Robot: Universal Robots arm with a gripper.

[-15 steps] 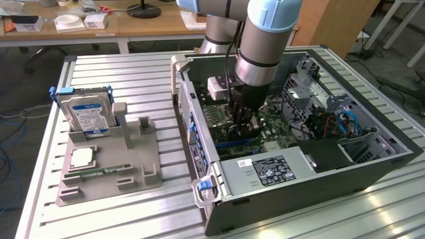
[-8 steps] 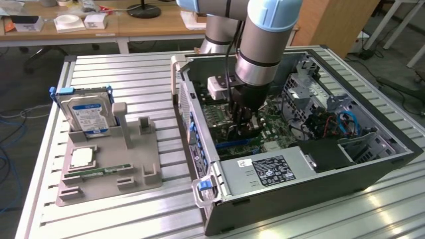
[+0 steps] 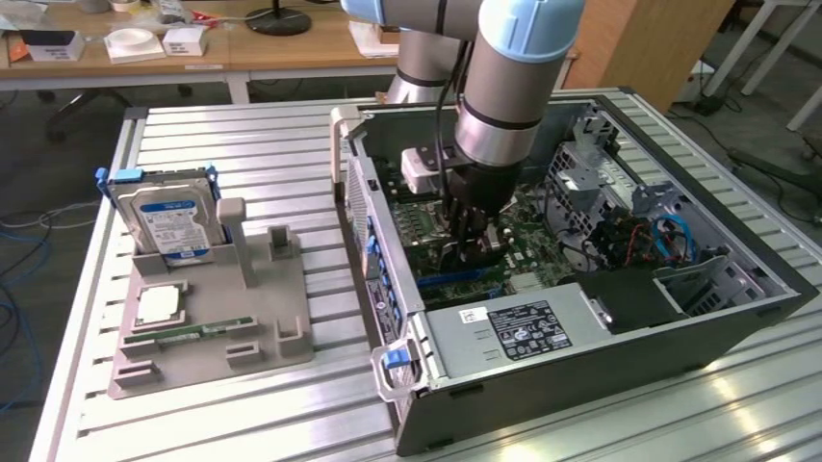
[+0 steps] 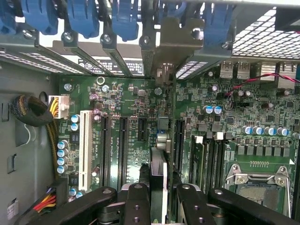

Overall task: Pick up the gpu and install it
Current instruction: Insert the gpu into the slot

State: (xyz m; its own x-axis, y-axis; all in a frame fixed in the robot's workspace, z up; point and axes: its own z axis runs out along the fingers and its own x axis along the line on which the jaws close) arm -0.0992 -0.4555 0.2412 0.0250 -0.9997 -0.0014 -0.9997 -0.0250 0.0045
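The gripper [image 4: 158, 197] is closed on the gpu [image 4: 158, 180], holding the card edge-on between its black fingers [image 4: 137, 202]. It stands low inside the open computer case [image 3: 719, 318], the card directly over the green motherboard [image 4: 140, 98] and its expansion slots. Outside the case, toward the exterior view's left, a grey holder [image 3: 212, 327] carries a hard drive [image 3: 165, 219] with a blue-white label.

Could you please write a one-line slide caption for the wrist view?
Black claw gripping the thin dark gpu card edge-on above the green motherboard inside the open computer case.
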